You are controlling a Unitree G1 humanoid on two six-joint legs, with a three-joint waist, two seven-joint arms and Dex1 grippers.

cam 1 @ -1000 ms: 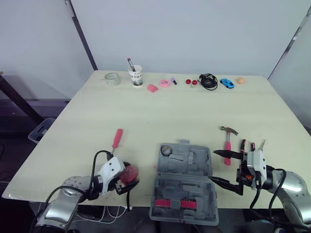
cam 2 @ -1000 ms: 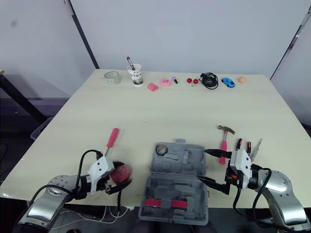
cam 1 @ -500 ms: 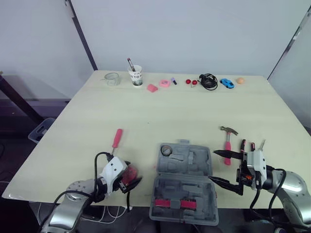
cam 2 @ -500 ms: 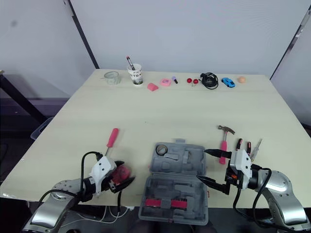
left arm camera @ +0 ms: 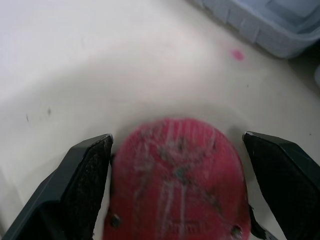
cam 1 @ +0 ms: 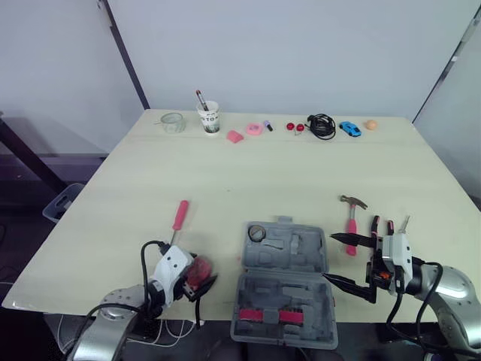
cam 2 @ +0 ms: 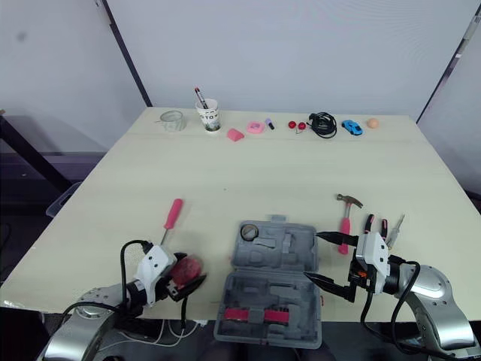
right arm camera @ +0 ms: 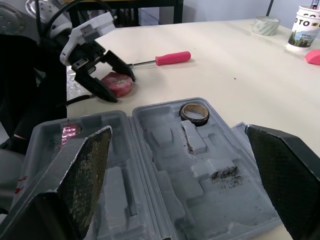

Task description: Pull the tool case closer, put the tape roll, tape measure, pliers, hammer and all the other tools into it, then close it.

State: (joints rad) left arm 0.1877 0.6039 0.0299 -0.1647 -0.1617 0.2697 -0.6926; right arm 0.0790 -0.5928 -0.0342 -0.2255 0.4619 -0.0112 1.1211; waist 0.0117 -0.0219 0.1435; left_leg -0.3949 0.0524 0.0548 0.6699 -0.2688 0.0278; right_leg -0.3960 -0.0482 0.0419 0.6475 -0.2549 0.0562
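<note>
My left gripper (right arm camera: 121, 88) straddled the red tape measure (left arm camera: 175, 175) beside the open tool case (cam 1: 289, 252), whether clamped I couldn't tell; next, lifting it in; right gripper (cam 1: 328, 257) gaped empty

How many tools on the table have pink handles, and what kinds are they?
screwdriver: 1
hammer: 1
pliers: 1
Total: 3
</note>
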